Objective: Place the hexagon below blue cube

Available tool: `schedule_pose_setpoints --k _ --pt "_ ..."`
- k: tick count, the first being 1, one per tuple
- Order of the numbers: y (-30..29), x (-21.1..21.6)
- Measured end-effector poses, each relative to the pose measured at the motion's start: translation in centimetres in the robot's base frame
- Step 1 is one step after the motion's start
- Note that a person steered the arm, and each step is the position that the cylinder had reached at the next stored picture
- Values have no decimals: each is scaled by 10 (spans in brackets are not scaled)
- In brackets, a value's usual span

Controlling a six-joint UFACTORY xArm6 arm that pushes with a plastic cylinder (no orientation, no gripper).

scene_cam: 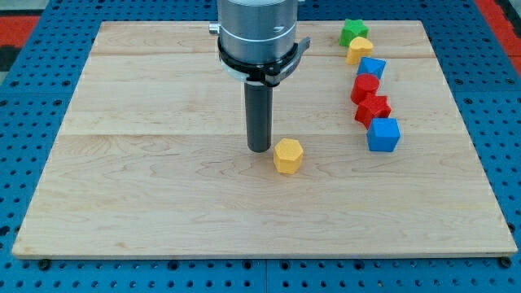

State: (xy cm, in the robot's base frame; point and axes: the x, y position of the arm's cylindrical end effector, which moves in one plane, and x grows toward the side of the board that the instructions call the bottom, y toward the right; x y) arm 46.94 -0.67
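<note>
**Ana:** Rod first: where does my tip [259,150] sit, and is it carrying anything?

**Ben:** Nothing to open or close here; it is a plain dark rod with no jaws, so it holds nothing. My tip stands on the pale wooden board [146,203] just to the view's left of the yellow hexagonal block [287,155], very close to it. Whether they touch, I cannot tell.

**Ana:** And the target?

**Ben:** The blue cube-shaped block [383,134] is toward the view's right, at the bottom end of a column of blocks. Above it come a red star-like block [373,108], a red block of unclear shape [365,87], a second, smaller blue block [372,67], a yellow rounded block [359,50] and a green star-shaped block [353,32].

**Ana:** So how far along are we?

**Ben:** Early, I'd judge. The hexagon lies well to the left of the cube and only slightly lower. It has yet to travel right and toward the view's bottom to end up beneath the cube.

**Ana:** Any trays or bins involved?

**Ben:** None visible. Everything rests loose on the flat board, which sits on a blue perforated surface [32,130].
</note>
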Motion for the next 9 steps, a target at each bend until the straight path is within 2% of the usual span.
schedule_pose_setpoints --k 2,4,6,7,9 --pt "13 31" --pt "3 24" --pt "67 34" --pt "53 28" --pt "64 8"
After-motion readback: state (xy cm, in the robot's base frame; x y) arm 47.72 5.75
